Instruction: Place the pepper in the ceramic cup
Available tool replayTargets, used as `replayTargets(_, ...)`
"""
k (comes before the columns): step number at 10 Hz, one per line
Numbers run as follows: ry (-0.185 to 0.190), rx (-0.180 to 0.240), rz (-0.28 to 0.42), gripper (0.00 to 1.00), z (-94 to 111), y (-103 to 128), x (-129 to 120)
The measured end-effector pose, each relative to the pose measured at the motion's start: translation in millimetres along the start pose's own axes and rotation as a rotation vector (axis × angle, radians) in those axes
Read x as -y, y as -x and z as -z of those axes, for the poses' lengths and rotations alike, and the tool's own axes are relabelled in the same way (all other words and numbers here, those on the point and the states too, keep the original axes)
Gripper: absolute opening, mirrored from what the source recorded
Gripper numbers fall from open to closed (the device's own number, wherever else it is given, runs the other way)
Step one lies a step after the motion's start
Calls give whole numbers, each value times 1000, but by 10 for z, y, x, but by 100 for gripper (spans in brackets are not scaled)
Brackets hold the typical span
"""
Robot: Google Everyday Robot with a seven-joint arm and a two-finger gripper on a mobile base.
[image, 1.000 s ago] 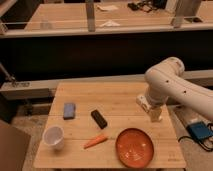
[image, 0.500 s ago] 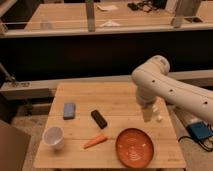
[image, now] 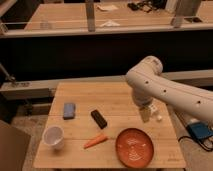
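Pepper (image: 95, 141) lies flat near table (image: 115, 95) front, between ceramic cup (image: 53, 136) and orange plate (image: 134, 146), touching neither. Gripper (image: 145, 115) hangs over table's right side, spread wide, holding nothing. Pepper likely light, firm, smooth, maybe slippery; best pinched across thick middle.

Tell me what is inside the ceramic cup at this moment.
Nothing shows in the ceramic cup, only its white inside; its rim hides the near inner wall. The pepper lies on the table beside it, not touching. The gripper hangs over the table's opposite end.
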Motion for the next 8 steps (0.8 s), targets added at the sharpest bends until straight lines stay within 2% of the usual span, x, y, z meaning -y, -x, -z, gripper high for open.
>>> replayTargets(1,-4,-2,27,80,8,108,38)
replayTargets(4,-1,-12,72,80,10,209,41)
replayTargets(6,-5,-7,100,80,-21,262,18)
replayTargets(8,-13,1,134,80,-18,417,59)
